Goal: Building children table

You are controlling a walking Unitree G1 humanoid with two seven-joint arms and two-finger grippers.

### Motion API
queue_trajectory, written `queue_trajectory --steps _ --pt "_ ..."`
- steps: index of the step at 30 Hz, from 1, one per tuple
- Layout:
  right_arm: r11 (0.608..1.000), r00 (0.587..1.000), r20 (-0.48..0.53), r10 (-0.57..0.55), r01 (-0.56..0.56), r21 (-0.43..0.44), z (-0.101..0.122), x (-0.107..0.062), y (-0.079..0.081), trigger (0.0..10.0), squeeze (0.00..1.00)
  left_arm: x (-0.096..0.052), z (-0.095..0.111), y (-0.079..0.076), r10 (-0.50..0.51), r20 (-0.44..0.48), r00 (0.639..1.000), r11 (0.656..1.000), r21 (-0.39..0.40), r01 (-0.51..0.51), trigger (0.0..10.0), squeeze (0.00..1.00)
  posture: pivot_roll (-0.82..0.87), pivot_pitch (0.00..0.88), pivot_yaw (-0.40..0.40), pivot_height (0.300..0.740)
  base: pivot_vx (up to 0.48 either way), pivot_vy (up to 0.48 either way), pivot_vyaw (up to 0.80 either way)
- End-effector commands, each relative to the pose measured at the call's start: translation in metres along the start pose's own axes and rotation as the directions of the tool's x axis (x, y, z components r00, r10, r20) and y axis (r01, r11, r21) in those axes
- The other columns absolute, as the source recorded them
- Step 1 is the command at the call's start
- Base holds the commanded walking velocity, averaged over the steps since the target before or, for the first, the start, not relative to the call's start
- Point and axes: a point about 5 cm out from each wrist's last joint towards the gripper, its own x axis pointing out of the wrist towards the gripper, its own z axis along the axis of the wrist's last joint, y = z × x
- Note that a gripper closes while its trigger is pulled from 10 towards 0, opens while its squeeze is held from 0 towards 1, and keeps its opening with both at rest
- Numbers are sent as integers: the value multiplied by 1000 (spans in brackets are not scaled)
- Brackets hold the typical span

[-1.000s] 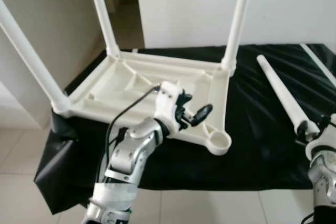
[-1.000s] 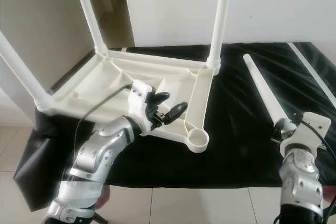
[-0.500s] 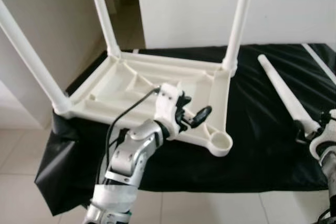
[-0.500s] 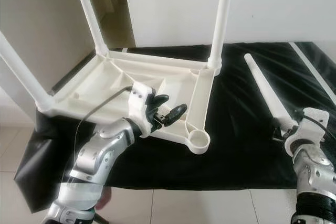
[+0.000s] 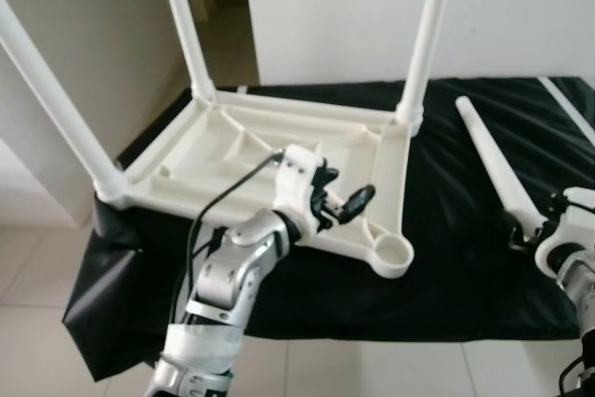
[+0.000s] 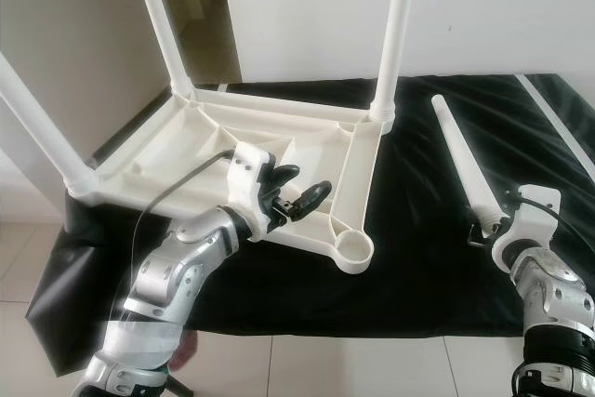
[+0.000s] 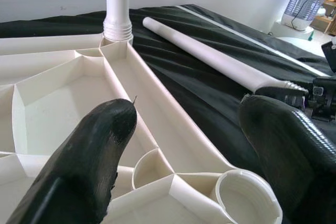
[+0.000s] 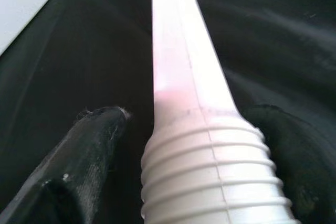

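Right wrist view shows the right tool spread around the loose leg's threaded end, so next it should pinch and carry it to the empty socket, while the left tool hovers spread over the upturned tabletop.

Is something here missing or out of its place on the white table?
The upturned table top carries three legs; its near corner socket is empty. The fourth leg lies on the black cloth, threaded end between the right gripper fingers.

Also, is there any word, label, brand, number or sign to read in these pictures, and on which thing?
None can be read: no print on the upturned table, the loose leg, the black cloth, the left gripper or the right gripper.
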Motion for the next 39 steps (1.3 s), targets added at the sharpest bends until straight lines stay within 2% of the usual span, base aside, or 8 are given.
queue_trajectory --steps 1,5,12,19,20,29,30,39 --pt "999 998 -41 38 -37 26 -10 0 11 10000 0 -1 3 0 3 6 1000 1000 7 -3 10000 0 -15 0 38 740 0 0 0" --pt "995 994 -59 96 -93 47 -22 -17 40 1098 0 0 3 -2 -4 12 1000 1000 4 4 10000 0 -26 0 33 740 0 0 0" --pt "994 994 -74 81 -75 81 -32 -29 58 0 0 2 4 -4 -13 16 1000 1000 2 13 10000 0 -32 0 34 740 0 0 0" --pt "993 997 -58 40 -33 117 -40 -56 85 0 0 2 5 -4 -21 20 1000 1000 4 21 10000 0 -31 0 34 740 0 0 0" --pt "992 998 -54 -22 28 126 -41 -65 89 10000 0 1 5 -4 -22 19 1000 1000 6 22 10000 0 -34 0 38 740 0 0 0" --pt "977 989 -66 -130 139 161 -46 -89 107 10000 0 3 7 -4 -33 17 999 999 10 33 10000 0 -42 0 49 740 0 0 0" --pt "975 988 -55 -146 153 160 -43 -89 105 10000 1000 3 7 -4 -35 17 999 999 10 34 10000 0 -42 0 50 740 0 0 0" --pt "982 990 28 -142 137 128 -26 -88 109 10000 1000 2 7 -3 -31 16 999 999 13 31 10000 0 -38 0 46 740 0 0 0"
